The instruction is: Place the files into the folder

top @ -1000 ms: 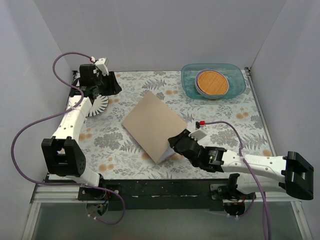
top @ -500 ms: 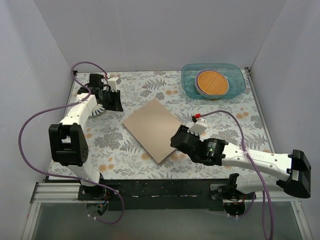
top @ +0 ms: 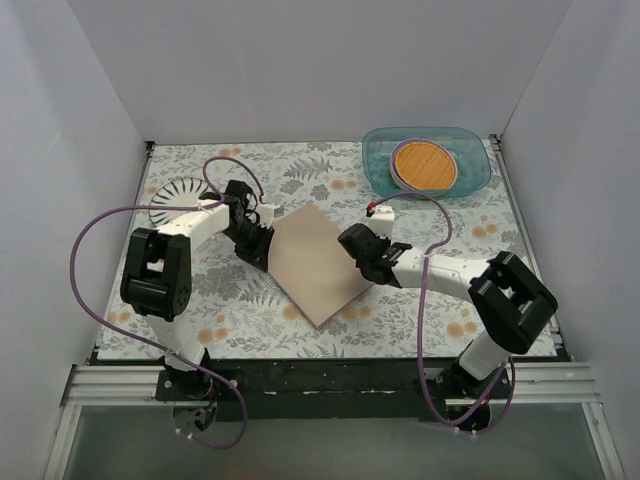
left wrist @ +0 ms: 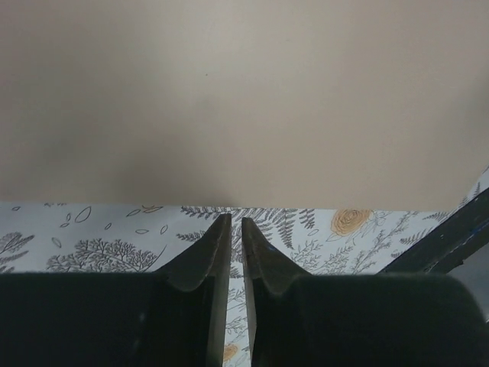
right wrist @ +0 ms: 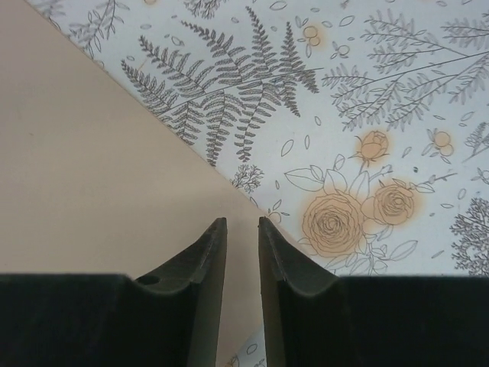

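Note:
The tan-brown folder (top: 315, 262) lies closed and flat on the floral cloth, turned like a diamond. No white files show in any view; they are hidden or out of view. My left gripper (top: 262, 240) sits at the folder's left edge. In the left wrist view its jaws (left wrist: 235, 222) are almost together and empty, just short of the folder's edge (left wrist: 244, 99). My right gripper (top: 358, 252) sits at the folder's right corner. In the right wrist view its jaws (right wrist: 241, 223) stand a narrow gap apart over the folder's edge (right wrist: 99, 168), holding nothing.
A clear blue tub (top: 470, 170) holding a round brown disc (top: 424, 165) stands at the back right. A white striped plate (top: 178, 195) lies at the back left. White walls close in three sides. Purple cables loop from both arms.
The left arm swung from the back left corner to the folder's left edge. The right gripper moved from the folder's near edge to its right corner. The lifted cover now lies flat.

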### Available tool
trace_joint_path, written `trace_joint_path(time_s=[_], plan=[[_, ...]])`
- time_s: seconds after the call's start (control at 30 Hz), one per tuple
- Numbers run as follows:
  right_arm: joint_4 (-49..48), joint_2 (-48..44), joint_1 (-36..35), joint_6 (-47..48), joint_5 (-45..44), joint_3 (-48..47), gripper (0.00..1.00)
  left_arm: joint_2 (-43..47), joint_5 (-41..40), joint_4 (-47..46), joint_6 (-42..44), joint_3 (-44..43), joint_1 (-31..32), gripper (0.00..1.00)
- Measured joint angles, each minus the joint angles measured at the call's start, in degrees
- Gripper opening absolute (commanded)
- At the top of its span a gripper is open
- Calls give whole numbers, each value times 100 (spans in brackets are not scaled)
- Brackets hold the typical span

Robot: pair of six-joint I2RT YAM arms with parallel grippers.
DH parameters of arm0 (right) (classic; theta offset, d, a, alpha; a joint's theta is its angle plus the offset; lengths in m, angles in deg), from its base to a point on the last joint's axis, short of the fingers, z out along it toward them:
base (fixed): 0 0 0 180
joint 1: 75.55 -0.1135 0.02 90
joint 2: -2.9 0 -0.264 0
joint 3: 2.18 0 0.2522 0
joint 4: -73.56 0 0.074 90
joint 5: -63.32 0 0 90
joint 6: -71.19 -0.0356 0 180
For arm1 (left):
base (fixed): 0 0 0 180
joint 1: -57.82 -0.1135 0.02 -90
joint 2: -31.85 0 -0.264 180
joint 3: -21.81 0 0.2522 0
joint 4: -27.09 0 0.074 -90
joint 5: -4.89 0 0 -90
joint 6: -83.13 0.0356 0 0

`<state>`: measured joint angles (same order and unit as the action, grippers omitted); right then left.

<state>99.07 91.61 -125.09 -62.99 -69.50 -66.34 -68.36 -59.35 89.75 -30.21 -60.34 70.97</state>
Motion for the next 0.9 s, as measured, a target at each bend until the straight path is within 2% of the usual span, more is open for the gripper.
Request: trace_joint_path(time_s=[0.13, 0.5, 0.63, 0.9], plan=[[-225, 498, 234, 343, 348, -177, 25, -289, -269, 0, 46, 63, 76, 8], [-485, 758, 542, 374, 975, -186, 17, 20, -933, -343, 83, 651, 4, 8], [-632, 632, 522, 184, 1034, 168, 14, -352, -1021, -542, -203, 236, 9, 7], [-841, -293, 496, -372, 1163, 1180, 11, -1257, -1172, -949, -573, -1014, 120, 7]])
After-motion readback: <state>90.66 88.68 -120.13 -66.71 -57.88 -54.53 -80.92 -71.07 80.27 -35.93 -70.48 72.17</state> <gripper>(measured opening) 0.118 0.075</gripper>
